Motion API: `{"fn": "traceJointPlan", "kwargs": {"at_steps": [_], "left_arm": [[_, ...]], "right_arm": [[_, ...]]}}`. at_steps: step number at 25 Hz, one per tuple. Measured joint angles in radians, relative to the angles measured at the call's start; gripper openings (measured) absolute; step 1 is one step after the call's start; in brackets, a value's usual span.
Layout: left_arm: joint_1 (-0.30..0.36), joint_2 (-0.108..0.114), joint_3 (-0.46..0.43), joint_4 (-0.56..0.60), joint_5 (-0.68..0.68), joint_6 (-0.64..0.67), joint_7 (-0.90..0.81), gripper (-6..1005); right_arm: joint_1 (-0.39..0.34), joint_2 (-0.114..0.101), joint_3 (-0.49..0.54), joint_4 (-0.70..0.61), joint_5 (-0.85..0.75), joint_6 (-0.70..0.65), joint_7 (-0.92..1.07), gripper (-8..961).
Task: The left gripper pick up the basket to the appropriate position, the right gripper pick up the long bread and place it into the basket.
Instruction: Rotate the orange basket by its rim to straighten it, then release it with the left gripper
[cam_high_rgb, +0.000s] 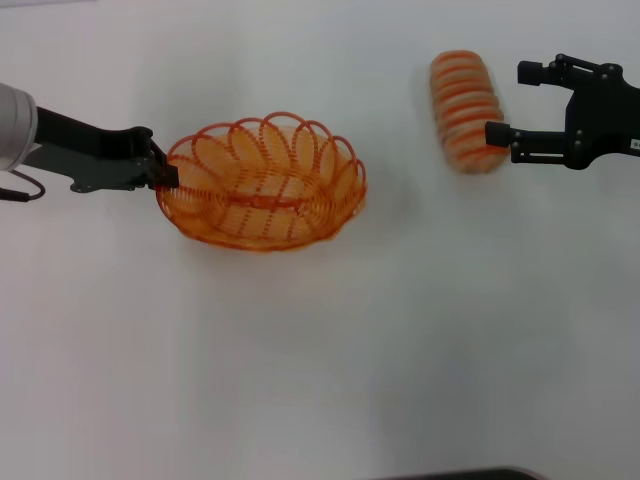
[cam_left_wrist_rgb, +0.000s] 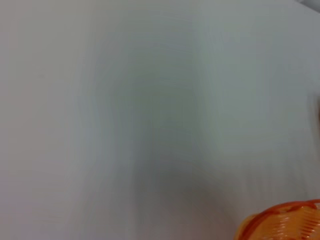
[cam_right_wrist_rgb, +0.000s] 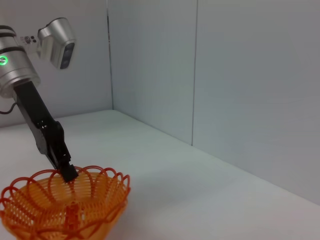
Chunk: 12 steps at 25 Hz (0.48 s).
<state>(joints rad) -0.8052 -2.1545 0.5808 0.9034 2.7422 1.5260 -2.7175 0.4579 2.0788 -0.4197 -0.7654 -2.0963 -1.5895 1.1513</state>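
Left gripper (cam_high_rgb: 165, 175) clenched on the left rim of the basket (cam_high_rgb: 262, 182), an oval orange wire mesh sitting left of centre on the table (cam_high_rgb: 320, 350). Thin scalloped loops could slip out. Right gripper (cam_high_rgb: 515, 102) spread beside the long bread (cam_high_rgb: 465, 110), far right; the ridged cylinder may roll if pinched off-centre.

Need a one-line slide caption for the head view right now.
Left gripper grips the orange basket rim; open right gripper hovers beside the long bread.
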Motion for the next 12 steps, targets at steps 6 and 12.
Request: {"fn": "traceJointPlan", "kwargs": {"at_steps": [6,12], "left_arm": [[0.017,-0.004,0.006,0.005,-0.015,-0.032,-0.045,72],[0.021,-0.007,0.018,0.002,-0.017,-0.064,-0.056,73]], "right_arm": [[0.005,0.0,-0.006,0.0,0.001,0.017,0.0,915],[0.009,0.004,-0.006,0.002,0.001,0.038,-0.002,916]]}}
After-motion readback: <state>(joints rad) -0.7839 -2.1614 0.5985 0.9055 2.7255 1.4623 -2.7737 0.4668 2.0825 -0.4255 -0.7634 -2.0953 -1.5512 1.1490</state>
